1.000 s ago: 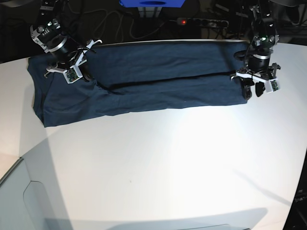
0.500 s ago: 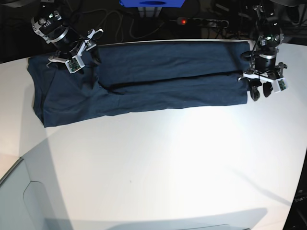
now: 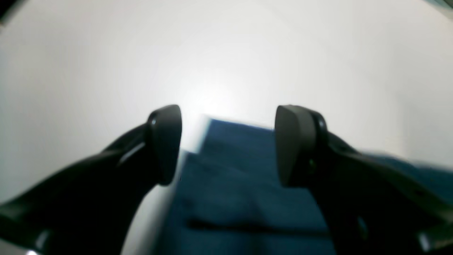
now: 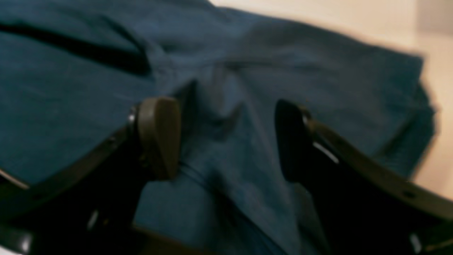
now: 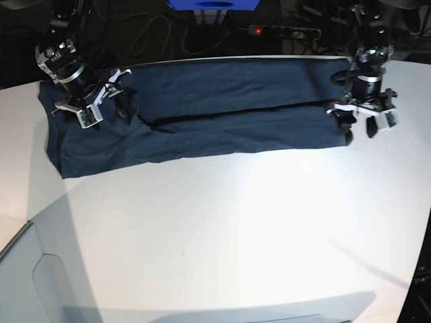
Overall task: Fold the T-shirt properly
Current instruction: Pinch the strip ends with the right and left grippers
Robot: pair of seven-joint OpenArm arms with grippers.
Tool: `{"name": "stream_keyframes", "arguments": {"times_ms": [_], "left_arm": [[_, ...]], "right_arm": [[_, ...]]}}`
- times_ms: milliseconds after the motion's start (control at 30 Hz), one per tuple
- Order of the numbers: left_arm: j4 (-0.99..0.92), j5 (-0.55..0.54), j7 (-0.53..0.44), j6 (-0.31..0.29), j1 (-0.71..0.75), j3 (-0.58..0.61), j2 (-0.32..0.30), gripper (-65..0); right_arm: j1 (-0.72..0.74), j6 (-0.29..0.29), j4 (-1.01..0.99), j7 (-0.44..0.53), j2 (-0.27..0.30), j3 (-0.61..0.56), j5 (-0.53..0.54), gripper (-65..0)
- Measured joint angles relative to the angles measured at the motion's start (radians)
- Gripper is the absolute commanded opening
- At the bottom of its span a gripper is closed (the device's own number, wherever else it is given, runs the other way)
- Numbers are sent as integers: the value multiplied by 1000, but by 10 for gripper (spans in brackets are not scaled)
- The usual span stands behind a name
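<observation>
The dark navy T-shirt [image 5: 202,108] lies folded lengthwise in a long band across the back of the white table [image 5: 236,229]. My right gripper [image 5: 108,104] hovers over its left end, by the sleeve. In the right wrist view it [image 4: 224,140] is open, with creased shirt fabric [image 4: 247,88] between and beneath the fingers. My left gripper [image 5: 359,126] is at the shirt's right end. In the left wrist view it [image 3: 228,143] is open and empty over the shirt's corner [image 3: 240,170] and bare table. The neck label is hidden.
Behind the table's back edge are a power strip with a red light [image 5: 256,30], cables and a blue object [image 5: 212,5]. A grey surface [image 5: 20,282] borders the table at the lower left. A black edge shows at the lower right [image 5: 417,296].
My right gripper rose toward the back, then came down and left over the sleeve end. My left gripper shifted slightly right and back again. The shirt has not moved.
</observation>
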Motion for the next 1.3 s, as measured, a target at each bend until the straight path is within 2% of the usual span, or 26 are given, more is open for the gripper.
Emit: {"name": "stream_keyframes", "arguments": {"times_ms": [267, 533, 800, 900, 1200, 1300], "left_arm": [[-51, 1, -3, 1, -7, 41, 7, -252], [-147, 1, -6, 4, -19, 33, 0, -252], [-158, 1, -6, 5, -21, 33, -2, -256], [-158, 2, -6, 5, -23, 33, -2, -317], [-159, 2, -10, 5, -53, 33, -2, -650], [-159, 5, -3, 5, -50, 33, -2, -650]], "right_arm": [[46, 0, -145, 7, 14, -2, -2, -248], [47, 0, -150, 14, 14, -2, 2, -248], [46, 0, -150, 14, 14, -2, 2, -248], [45, 0, -150, 14, 14, -2, 2, -248], [44, 0, -150, 11, 36, 1, 2, -248], [44, 0, -150, 11, 34, 1, 2, -248]]}}
